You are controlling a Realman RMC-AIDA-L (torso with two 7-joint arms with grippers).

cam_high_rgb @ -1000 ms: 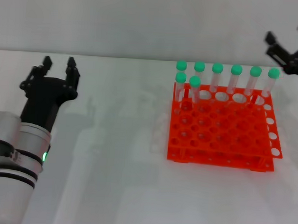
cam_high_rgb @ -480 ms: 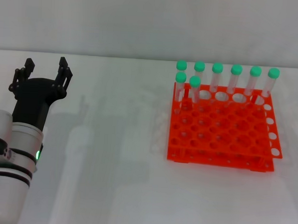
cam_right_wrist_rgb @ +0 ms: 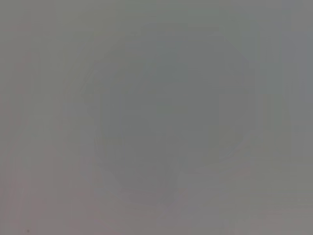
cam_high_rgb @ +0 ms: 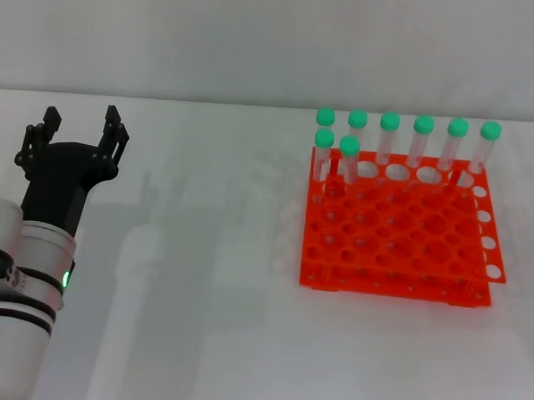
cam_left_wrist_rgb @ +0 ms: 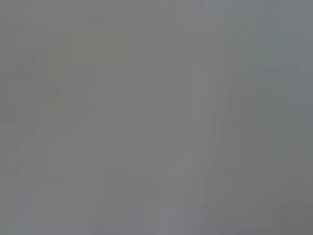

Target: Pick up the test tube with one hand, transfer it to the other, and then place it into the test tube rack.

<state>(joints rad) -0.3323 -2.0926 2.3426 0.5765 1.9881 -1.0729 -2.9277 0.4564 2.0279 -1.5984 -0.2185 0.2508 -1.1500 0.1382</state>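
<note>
Green-capped clear plastic test tubes (cam_high_rgb: pixel 349 159) in our orange rack (cam_high_rgb: pixel 395 229) look light, slippery; grip below cap. Left gripper (cam_high_rgb: pixel 76 129) spread, empty.

The left end effector (cam_high_rgb: pixel 78 127) points away from the robot, claws spread and empty (green light glowing on its white-and-silver arm (cam_high_rgb: pixel 20 303)).

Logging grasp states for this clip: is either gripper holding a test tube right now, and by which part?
Nothing is held. The left gripper is open and empty over the table's left side; the right gripper is out of view. All eight tubes stand in the orange rack.
</note>
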